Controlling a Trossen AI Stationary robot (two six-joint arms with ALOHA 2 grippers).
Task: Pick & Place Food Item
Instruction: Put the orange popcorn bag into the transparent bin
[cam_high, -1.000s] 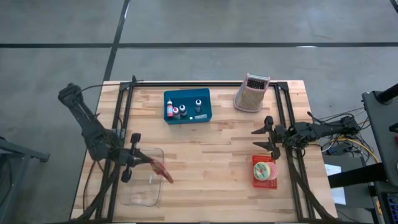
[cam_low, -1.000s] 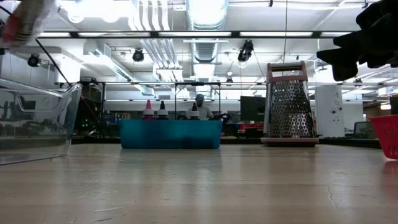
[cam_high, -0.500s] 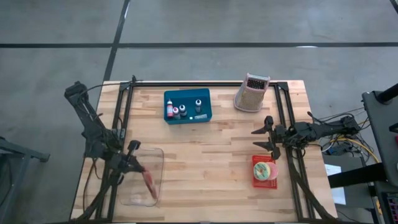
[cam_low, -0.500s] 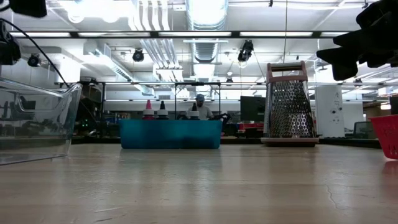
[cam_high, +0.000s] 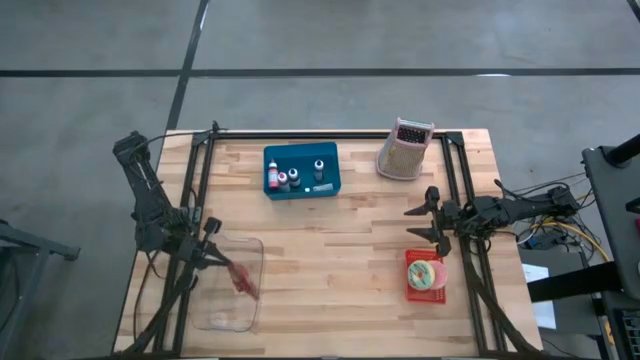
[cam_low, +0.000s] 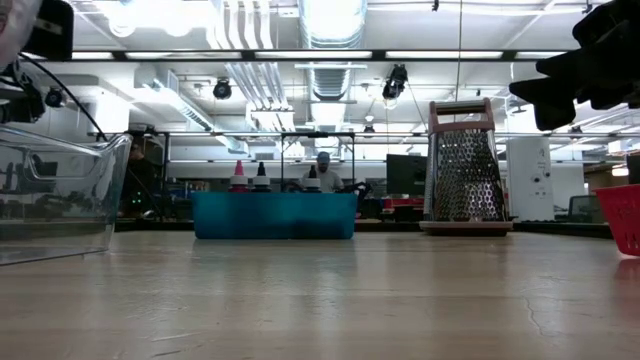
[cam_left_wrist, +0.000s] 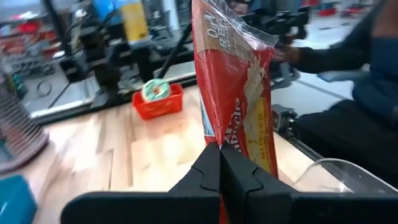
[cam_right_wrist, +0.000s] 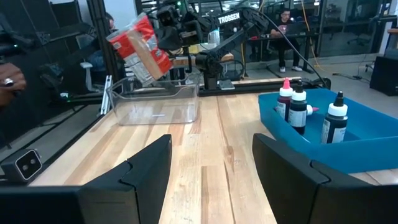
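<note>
I see a wooden bench (cam_high: 330, 250) with a few things on it. At the back sits a blue bin (cam_high: 301, 171) with 3 small bottles (cam_right_wrist: 298, 104) standing in it. Next to it, toward the right side, stands a metal grater (cam_high: 404, 150) with a pink top. Near the front on the right is a red basket (cam_high: 425, 272) with a round green thing inside. On the left near the front is a clear plastic tub (cam_high: 228, 285). It has tall see-through walls.

My left gripper (cam_high: 214, 256) is at the left edge of the clear tub. Its jaws are pressed tight on a red snack bag (cam_left_wrist: 236, 93). From above, the bag hangs over the inside of the tub, up in the air and not lying on the bottom. The bag is red with white letters and a yellow stripe, and its top edge is clear and crinkly. In the left wrist view it stands up tall from the jaws.

My right gripper (cam_high: 425, 222) waits over the bench on the right, just behind the red basket. Its jaws are spread wide and hold nothing.

Nothing stands between the bag and the tub.
</note>
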